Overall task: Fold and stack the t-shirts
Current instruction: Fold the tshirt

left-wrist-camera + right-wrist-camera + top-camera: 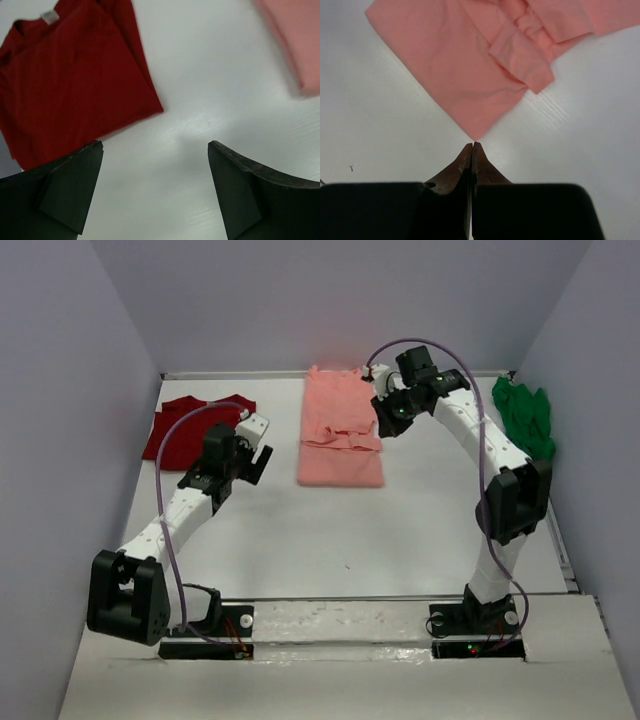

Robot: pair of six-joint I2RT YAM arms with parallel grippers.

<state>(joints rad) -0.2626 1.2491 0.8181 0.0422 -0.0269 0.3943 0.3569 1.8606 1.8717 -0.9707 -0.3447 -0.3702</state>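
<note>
The salmon-pink t-shirt (340, 435) lies partly folded at the back middle of the table, a sleeve turned in over its body (470, 65). My right gripper (388, 420) hovers at its right edge, shut; in the right wrist view the fingertips (472, 145) line up with a corner of the shirt and no cloth shows between them. The dark red t-shirt (195, 425) lies folded at the back left, its neck label (50, 16) showing. My left gripper (240, 468) hangs open over bare table (155, 150), just right of the red shirt (70, 85). The bright green t-shirt (525, 415) lies crumpled at the back right.
Grey walls close the table in at the back and on both sides. The pink shirt's edge (300, 45) shows at the upper right of the left wrist view. The arm bases stand at the near edge (330, 620).
</note>
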